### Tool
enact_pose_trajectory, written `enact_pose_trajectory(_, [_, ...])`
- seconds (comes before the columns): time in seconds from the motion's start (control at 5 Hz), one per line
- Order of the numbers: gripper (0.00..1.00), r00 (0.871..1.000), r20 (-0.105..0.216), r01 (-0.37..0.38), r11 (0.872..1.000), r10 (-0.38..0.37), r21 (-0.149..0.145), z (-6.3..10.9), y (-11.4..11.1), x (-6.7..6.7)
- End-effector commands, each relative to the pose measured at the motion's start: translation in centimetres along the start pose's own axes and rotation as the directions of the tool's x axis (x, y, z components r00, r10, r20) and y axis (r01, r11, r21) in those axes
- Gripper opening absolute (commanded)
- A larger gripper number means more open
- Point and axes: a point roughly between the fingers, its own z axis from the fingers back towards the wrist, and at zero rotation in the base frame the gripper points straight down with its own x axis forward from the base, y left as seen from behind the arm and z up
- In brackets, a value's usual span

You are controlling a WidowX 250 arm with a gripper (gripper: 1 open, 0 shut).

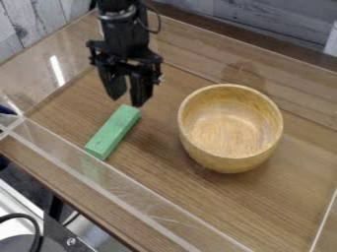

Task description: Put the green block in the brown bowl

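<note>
The green block (pixel 113 132) lies flat on the wooden table, left of the brown bowl (pixel 231 126), which holds nothing. My gripper (pixel 128 94) hangs just above the block's far end, pointing down, its two dark fingers apart and open. Nothing is between the fingers. The block and the bowl do not touch.
Clear plastic walls (pixel 79 172) fence the table on the near and left sides. A white wall runs behind the table at the top left.
</note>
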Motion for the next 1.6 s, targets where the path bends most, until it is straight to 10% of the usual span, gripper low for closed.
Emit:
enact_pose_trajectory(0.0, [1.0, 1.0, 0.03, 0.002, 1.0, -0.003, 0.021, 0.1, 0.5, 0.5])
enact_pose_trajectory(0.8, [1.0, 1.0, 0.016, -0.018, 0.998, 0.017, 0.054, -4.7, 2.7, -0.4])
enact_pose_trajectory(1.0, [0.0, 1.0, 0.011, -0.024, 0.998, 0.024, 0.054, -5.1, 2.8, -0.4])
enact_pose_trajectory(1.4, [0.0, 0.999, 0.022, -0.037, 0.999, 0.036, 0.034, -3.6, 2.3, -0.1])
